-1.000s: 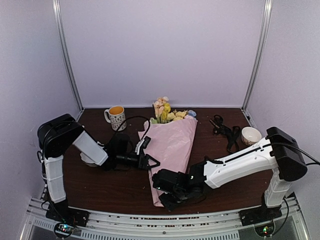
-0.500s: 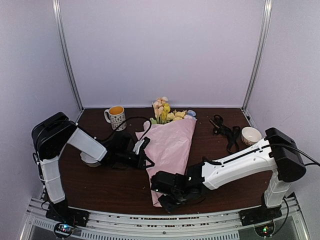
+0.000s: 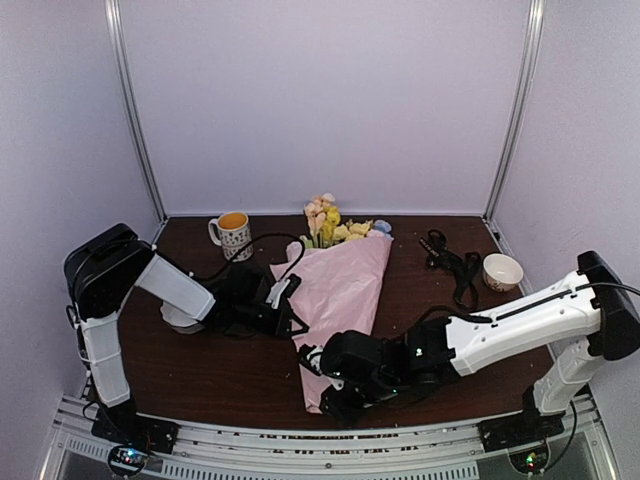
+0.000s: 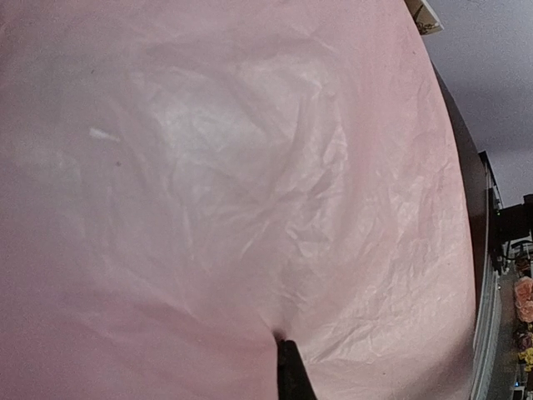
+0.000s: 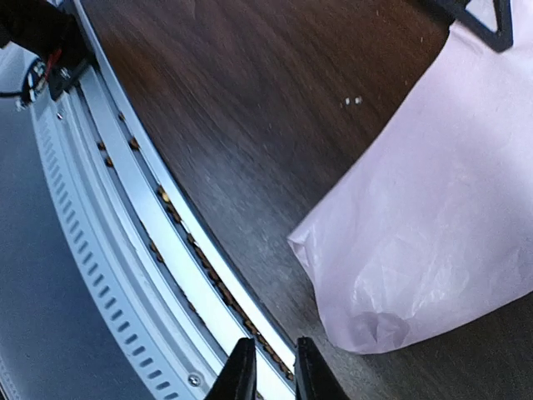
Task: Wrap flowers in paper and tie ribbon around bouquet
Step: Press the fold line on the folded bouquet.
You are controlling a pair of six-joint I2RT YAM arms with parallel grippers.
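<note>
The bouquet [image 3: 345,295] lies flat on the dark counter [image 3: 240,375], roughly at centre. It is a tapering cone of pink paper [image 4: 250,167]. The wide mouth points toward the back wall and the narrow end toward the front edge. The flowers [image 3: 332,225], yellow and peach blooms with green leaves, project from the wide mouth.

The left hand [image 3: 293,322] is at the left edge of the cone, about halfway along its length. Its fingers are closed together on a pinch of the paper, and creases in the sheet run in to the fingertip [image 4: 288,367].

The right hand [image 5: 272,371] is low at the narrow end of the cone, above the metal rail [image 5: 125,208] along the front of the counter. Its fingers stand a narrow gap apart with nothing between them. The rounded tip of the cone lies just beside them, not touching.

The black ribbon [image 3: 455,265] lies loose on the counter, right of the bouquet and well apart from it. A small bowl [image 3: 501,270] sits just beside the ribbon. A patterned mug [image 3: 232,234] stands at the back left.
</note>
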